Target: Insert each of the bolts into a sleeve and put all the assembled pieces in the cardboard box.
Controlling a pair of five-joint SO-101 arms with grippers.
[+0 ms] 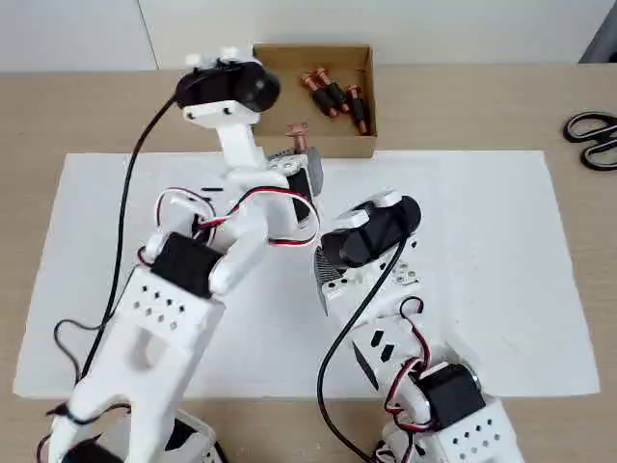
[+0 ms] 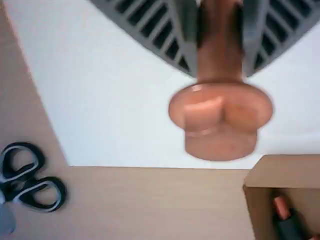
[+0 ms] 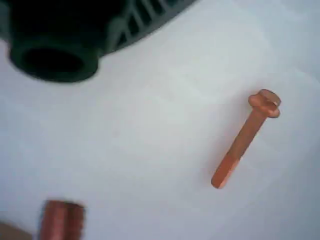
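Observation:
My left gripper [image 1: 295, 154] hangs by the near edge of the cardboard box [image 1: 368, 96], shut on a copper bolt [image 1: 297, 131] whose flanged head sticks out. In the left wrist view the grey fingers [image 2: 150, 25] clamp the bolt's shaft and its head [image 2: 220, 120] faces the camera. Three assembled pieces [image 1: 333, 95] lie in the box. My right gripper [image 1: 330, 280] is at the middle of the white sheet and holds a black sleeve [image 3: 54, 59] with its bore showing. A loose copper bolt [image 3: 245, 139] lies flat on the sheet beyond the sleeve.
Black scissors [image 1: 593, 138] lie on the wooden table at the far right, off the white sheet [image 1: 482, 251]. A box corner [image 2: 280, 180] with one assembled piece [image 2: 286, 220] shows in the left wrist view. A blurred copper piece [image 3: 62, 220] sits at the right wrist view's edge.

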